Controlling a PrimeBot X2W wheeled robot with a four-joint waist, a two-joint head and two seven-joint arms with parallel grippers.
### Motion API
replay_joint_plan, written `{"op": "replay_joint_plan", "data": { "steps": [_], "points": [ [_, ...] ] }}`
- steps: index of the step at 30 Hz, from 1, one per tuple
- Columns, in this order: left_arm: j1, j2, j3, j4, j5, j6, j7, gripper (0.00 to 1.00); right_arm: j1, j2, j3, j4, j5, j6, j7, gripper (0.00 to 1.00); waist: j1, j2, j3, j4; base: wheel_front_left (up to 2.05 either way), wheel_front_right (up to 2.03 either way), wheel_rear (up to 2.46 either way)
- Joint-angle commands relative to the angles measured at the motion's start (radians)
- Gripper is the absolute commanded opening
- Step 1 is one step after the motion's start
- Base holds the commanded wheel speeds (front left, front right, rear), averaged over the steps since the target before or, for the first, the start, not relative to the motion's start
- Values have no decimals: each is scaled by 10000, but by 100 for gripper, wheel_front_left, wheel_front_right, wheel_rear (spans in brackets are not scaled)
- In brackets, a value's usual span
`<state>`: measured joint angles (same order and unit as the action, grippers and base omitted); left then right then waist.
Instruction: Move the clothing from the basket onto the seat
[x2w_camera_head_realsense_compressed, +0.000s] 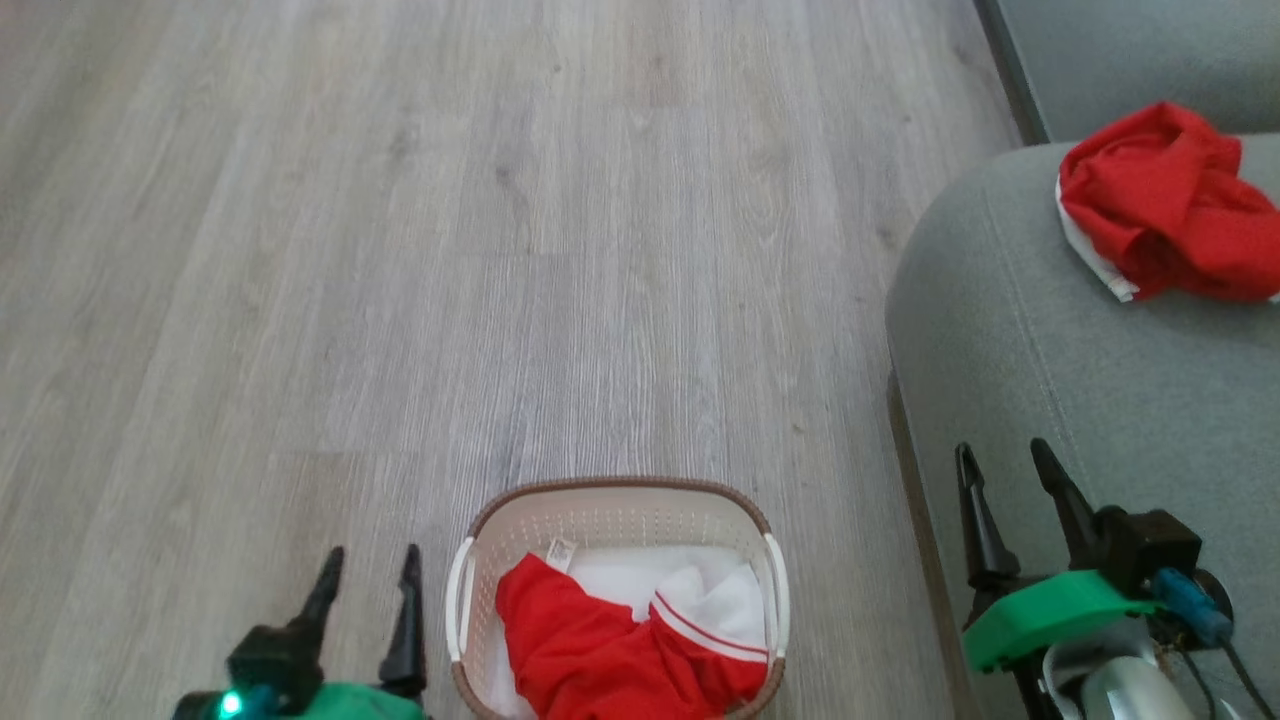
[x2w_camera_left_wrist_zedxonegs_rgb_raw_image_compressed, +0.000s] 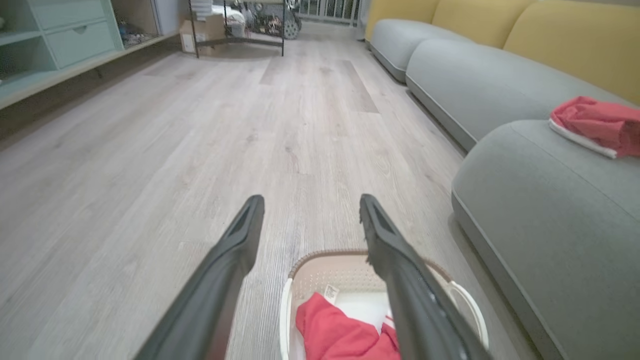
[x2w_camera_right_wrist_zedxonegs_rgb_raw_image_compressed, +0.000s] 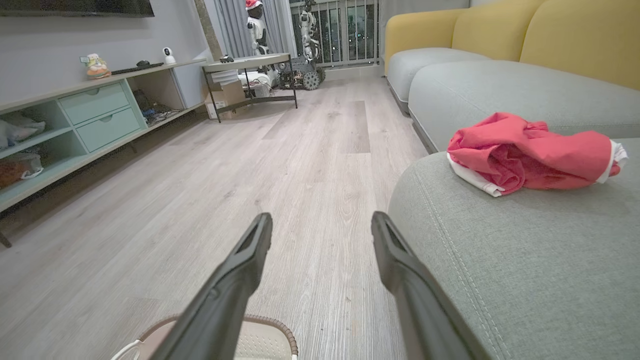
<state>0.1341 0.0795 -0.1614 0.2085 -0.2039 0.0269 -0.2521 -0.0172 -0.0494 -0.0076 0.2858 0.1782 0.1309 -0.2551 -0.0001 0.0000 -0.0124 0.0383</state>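
Clothing (x2w_camera_head_realsense_compressed: 600, 650) of bright red, thin sportswear fabric with white panels and striped trim is lying in two places, so the task is looking half done.

A pale grey wood-plank floor (x2w_camera_head_realsense_compressed: 400, 250) is spreading across most of the head view. Along the right edge, the large grey-green upholstered sofa seat (x2w_camera_head_realsense_compressed: 1030, 330), with its rounded corner and stitched seam, is carrying a crumpled red garment (x2w_camera_head_realsense_compressed: 1165, 200) at the upper right. At bottom centre, the small oval cream-white perforated plastic basket (x2w_camera_head_realsense_compressed: 620, 487) with a brown woven-look rim is standing on the floor near the seat's front, holding the other red piece over white fabric (x2w_camera_head_realsense_compressed: 625, 580).

At lower left, the left tool (x2w_camera_head_realsense_compressed: 373, 552) is hovering just beside the basket's handle, dark fingers spread and grasping nothing. At lower right, the right tool (x2w_camera_head_realsense_compressed: 1002, 450) is hanging over the seat's near edge, likewise released and empty.

The step in hand is probably the approach for a second pick. The next move is calling for one tool to dip inside the rim, pinch a red fold and not the white layer, lift clear and carry it rightward onto the seat.
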Motion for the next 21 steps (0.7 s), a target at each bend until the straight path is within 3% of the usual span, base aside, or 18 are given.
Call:
{"op": "replay_joint_plan", "data": {
  "steps": [1,8,21],
  "points": [
    [-742,24,123,-16,197,-120,-97,100,-548,-9,179,-439,-110,-2,-67,100,1,0,344,-41,0,0,0],
    [-1906,-31,-289,1039,371,-432,-97,100,-1098,-9,-51,-861,-223,-2,-67,100,1,0,1681,-202,0,0,0],
    [-4972,-222,-1545,4651,769,-1020,-97,100,-2934,-9,-192,-1776,-394,-2,-67,100,1,0,5166,-1023,0,0,0]
  ]
}}
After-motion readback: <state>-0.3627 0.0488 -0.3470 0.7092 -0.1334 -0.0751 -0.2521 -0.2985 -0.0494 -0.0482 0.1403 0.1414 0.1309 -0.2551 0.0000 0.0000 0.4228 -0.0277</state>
